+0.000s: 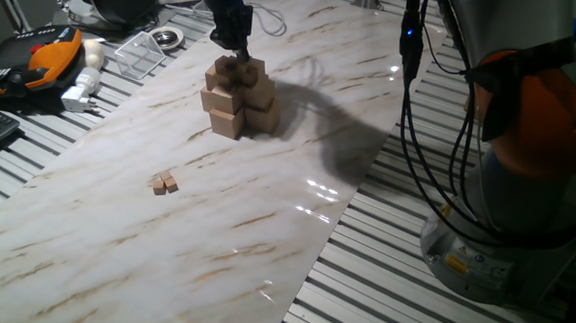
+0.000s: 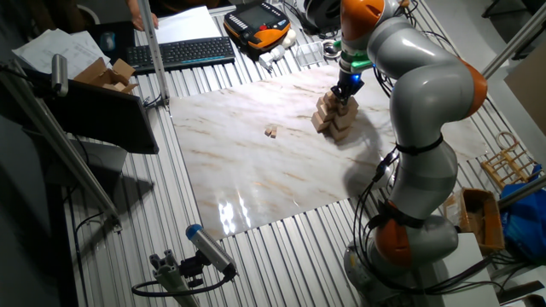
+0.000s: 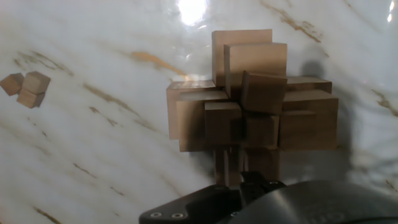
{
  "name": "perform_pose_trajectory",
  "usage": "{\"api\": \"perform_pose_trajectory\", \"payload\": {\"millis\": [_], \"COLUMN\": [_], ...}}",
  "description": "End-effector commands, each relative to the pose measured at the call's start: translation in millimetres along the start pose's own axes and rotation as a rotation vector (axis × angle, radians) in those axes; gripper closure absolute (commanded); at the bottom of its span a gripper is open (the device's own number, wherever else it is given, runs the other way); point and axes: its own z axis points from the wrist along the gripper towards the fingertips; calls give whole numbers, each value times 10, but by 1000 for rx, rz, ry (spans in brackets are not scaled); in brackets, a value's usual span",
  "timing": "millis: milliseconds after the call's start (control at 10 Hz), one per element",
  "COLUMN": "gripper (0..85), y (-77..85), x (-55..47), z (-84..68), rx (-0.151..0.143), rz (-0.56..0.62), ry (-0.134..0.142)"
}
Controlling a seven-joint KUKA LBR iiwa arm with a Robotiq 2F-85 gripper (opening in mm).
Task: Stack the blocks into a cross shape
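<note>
Now my pincer (image 1: 242, 51) hovers at the cross shape's (image 1: 238, 100) top, its fingers shut; I judge placing underway, next fetching the blocks (image 1: 164, 183) lying well apart from that pile.

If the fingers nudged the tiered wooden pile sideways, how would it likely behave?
The tiered pile of light-tan wooden cubes would probably shed its smaller upper cubes, which look loosely stacked. The glossy marble-patterned tabletop looks slick, so the bottom cubes might slide rather than tip.
</note>
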Motion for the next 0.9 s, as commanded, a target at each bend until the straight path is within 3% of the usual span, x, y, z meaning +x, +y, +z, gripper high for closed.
{"api": "perform_pose_trajectory", "payload": {"millis": [0, 200, 500, 800], "gripper": [850, 850, 850, 850], "y": [3, 3, 3, 3], "x": [0, 0, 0, 0], "z": [2, 2, 2, 2], "rx": [0, 3, 5, -9], "rz": [-4, -6, 4, 2], "ry": [0, -6, 22, 23]}}
